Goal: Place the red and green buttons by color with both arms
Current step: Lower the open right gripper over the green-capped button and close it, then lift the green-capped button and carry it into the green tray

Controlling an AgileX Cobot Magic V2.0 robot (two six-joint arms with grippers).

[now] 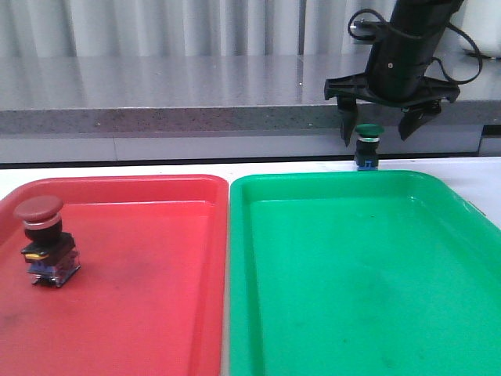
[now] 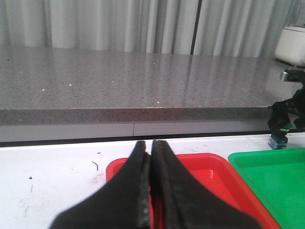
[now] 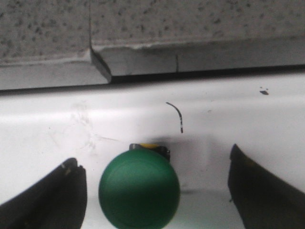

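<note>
The red button (image 1: 42, 235) stands upright in the red tray (image 1: 156, 313), near its left side. The green button (image 1: 367, 146) stands on the white table just behind the green tray (image 1: 352, 274). My right gripper (image 1: 379, 131) hangs over it, open, one finger on each side of the green cap (image 3: 139, 189); the cap sits closer to one finger (image 3: 57, 195) and touches neither. My left gripper (image 2: 151, 157) is shut and empty, above the near corner of the red tray (image 2: 209, 171). The green button's blue base (image 2: 278, 141) shows far off in the left wrist view.
A grey stone counter (image 1: 156, 86) with a step runs along the back of the white table (image 1: 94, 168). The two trays lie side by side and fill the front. Small black marks (image 3: 177, 114) are on the table behind the green button.
</note>
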